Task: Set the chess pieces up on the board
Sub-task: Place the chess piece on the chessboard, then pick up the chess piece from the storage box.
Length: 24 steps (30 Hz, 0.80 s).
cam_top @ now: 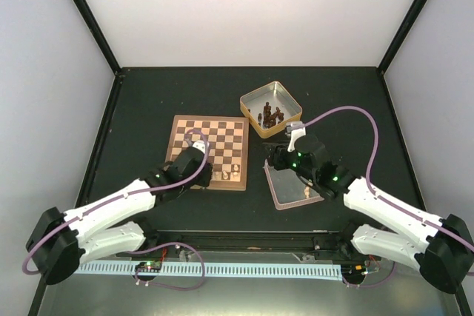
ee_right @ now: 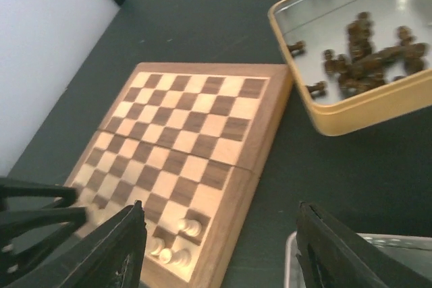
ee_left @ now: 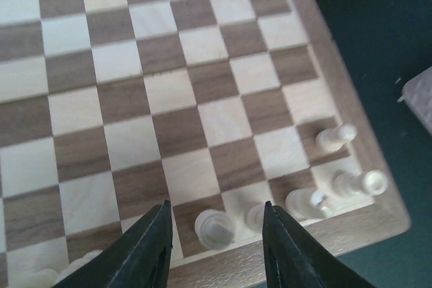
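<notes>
Chess pieces (ee_left: 214, 227) stand along one edge of the board (ee_left: 202, 65). Left gripper (ee_left: 216, 207) jaws stand apart, above the pieces; a crooked descent could topple one or its close neighbours. Right gripper (ee_right: 221, 208) jaws gape empty beside the board.

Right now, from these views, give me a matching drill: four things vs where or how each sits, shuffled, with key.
Things:
1. pale chess pieces
2. dark pieces
3. left gripper
4. right gripper

Place or state:
a. open, nothing between the jaws, right of the board
b. in the yellow-rimmed tin
c. on the board's near rows
d. open, empty, above the pale pieces

Pairs: 1-c, 2-b, 3-d, 4-a
</notes>
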Motion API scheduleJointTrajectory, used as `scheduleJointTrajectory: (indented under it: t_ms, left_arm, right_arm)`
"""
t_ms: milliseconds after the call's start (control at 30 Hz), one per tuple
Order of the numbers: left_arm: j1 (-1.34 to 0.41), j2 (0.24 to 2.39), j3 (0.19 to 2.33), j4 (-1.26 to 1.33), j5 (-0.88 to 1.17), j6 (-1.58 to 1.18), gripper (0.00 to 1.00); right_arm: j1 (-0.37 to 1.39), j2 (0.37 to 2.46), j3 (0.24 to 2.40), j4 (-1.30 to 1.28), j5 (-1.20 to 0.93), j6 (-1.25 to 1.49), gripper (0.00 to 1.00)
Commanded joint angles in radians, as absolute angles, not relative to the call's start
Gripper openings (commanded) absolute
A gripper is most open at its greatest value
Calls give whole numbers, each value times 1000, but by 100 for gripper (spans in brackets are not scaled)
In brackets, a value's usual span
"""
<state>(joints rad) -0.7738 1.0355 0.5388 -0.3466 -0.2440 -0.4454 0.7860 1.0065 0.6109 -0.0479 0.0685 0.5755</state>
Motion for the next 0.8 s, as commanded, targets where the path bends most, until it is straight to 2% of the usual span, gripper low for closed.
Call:
scheduleJointTrajectory:
  t_ms: [0, 200, 333, 500, 767]
  left_arm:
    - [-775, 953, 630, -381, -281, -447, 40]
    - [-775, 827, 662, -362, -284, -419, 45]
    - [-773, 735, 648, -347, -307, -395, 52]
    - [-771, 638, 633, -345, -319, -375, 58]
    - [-770, 599, 632, -350, -308, -378, 61]
  right_arm:
    - [783, 1016, 723, -321, 291, 669, 60]
    - [758, 1051, 739, -571, 366, 793, 56]
    - [664, 1069, 696, -648, 315, 818, 52]
    - [586, 1097, 664, -696, 236, 777, 45]
    - [547, 1202, 629, -657, 230, 751, 34]
